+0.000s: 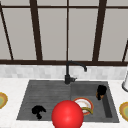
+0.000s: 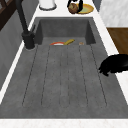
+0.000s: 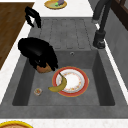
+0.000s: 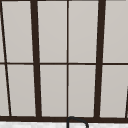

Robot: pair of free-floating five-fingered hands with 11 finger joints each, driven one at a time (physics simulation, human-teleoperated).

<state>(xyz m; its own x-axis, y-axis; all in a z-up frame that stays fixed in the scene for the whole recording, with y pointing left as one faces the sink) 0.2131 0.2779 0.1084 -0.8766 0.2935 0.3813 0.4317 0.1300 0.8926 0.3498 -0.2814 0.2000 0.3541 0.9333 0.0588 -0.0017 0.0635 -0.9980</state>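
One small brown round thing [image 3: 44, 68], about the look of a potato or a small fruit, sits under the curled fingers of the right hand [image 3: 37, 53] in the right side view, near the back left corner of the sink basin [image 3: 98, 75] as that camera sees it, just beside the plate [image 3: 75, 82]; the fingers are bent round it from above and seem to have it pinched, though whether it rests on the basin floor or is lifted clear I cannot tell; by its look it is light, firm and rounded, so I judge it would roll if let go carelessly, and is best held across its widest part, with fingers on one side and thumb on the other; a banana [image 3: 59, 84] lies over the plate's near rim, soft and easily bruised; a tiny round bit [image 3: 37, 91] lies apart on the basin floor; in the front view the right hand [image 1: 101, 91] hangs over the basin's right side; the left hand [image 1: 38, 111] hovers over the ribbed draining board [image 2: 65, 75], fingers curled on nothing; a red ball [image 1: 67, 114] sits in front; the black tap [image 1: 70, 72] stands behind, and plates of food [image 3: 55, 3] rest on the white desk [image 3: 82, 7].
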